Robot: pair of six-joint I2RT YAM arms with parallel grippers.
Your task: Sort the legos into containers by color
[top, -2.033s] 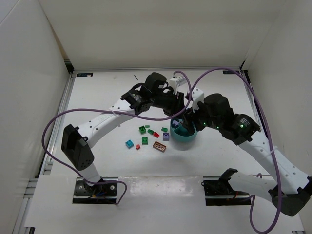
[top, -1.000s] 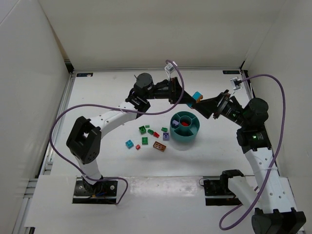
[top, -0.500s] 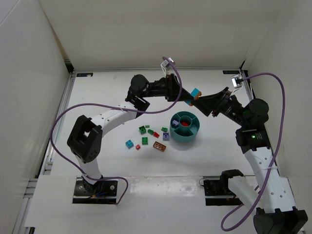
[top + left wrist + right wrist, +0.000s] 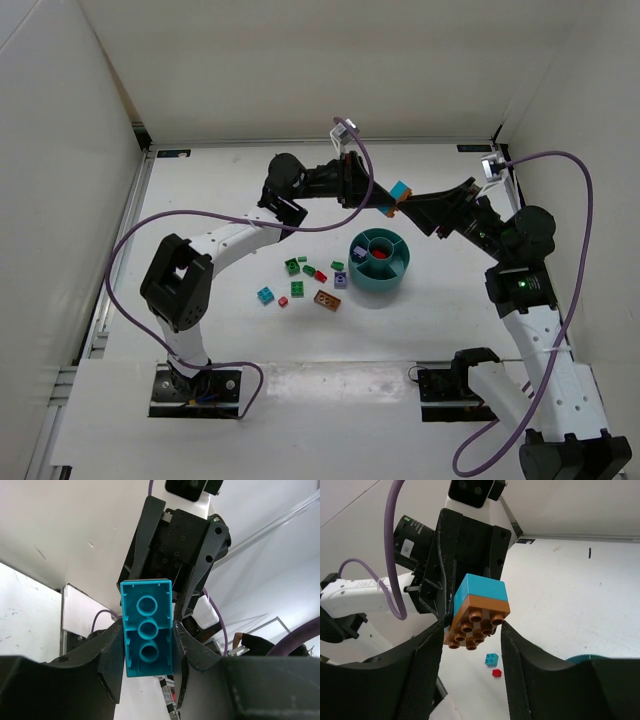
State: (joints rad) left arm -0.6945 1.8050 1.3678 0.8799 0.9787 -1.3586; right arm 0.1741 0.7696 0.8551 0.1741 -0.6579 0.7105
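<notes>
Bright, even light off white walls (image 4: 300,70).
Faint soft shadows sit beside the teal bowl (image 4: 380,285); wrist views render the teal brick (image 4: 147,630) and brown brick (image 4: 477,622) sharp, dark fingers (image 4: 422,675) underexposed.

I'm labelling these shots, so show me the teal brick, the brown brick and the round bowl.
teal brick (image 4: 147,630), left wrist view, hollow underside.
brown brick (image 4: 475,625), right wrist view, studded face.
bowl (image 4: 378,286), top view, near outer wall.

Teal-on-brown lego pair (image 4: 400,194), aloft beyond bowl (image 4: 372,286)
</notes>
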